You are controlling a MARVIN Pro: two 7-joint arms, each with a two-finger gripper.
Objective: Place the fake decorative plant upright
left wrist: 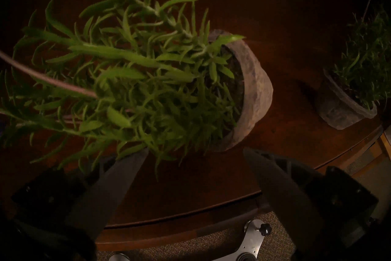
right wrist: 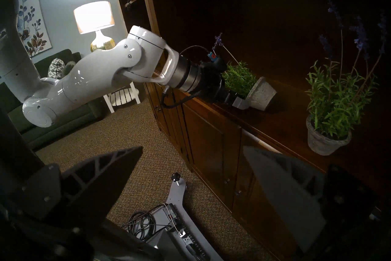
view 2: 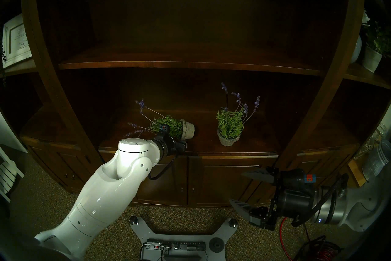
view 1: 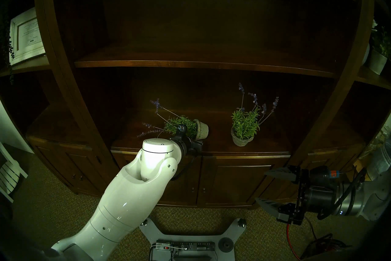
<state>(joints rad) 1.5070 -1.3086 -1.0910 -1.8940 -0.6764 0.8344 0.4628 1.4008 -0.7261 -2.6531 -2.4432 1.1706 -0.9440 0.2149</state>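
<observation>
Lavender plant [view 1: 186,127] in a grey pot, tipped on its side on a dark wooden shelf [view 1: 264,144] near the front edge; the pot's mouth faces left and the purple flower stems trail that way along the wood. The left hand [left wrist: 194,161] reaches over the shelf edge with its fingers wide apart, empty, tips just short of the leaves and the pot's rim, seemingly lined up to close on the pot so it can be stood up. A second plant [view 1: 243,127], the same kind, stands upright well to the right and shows the pose wanted. The right hand [view 1: 263,187] hangs low in front of the cabinet doors, also wide and empty, clear of the work.
</observation>
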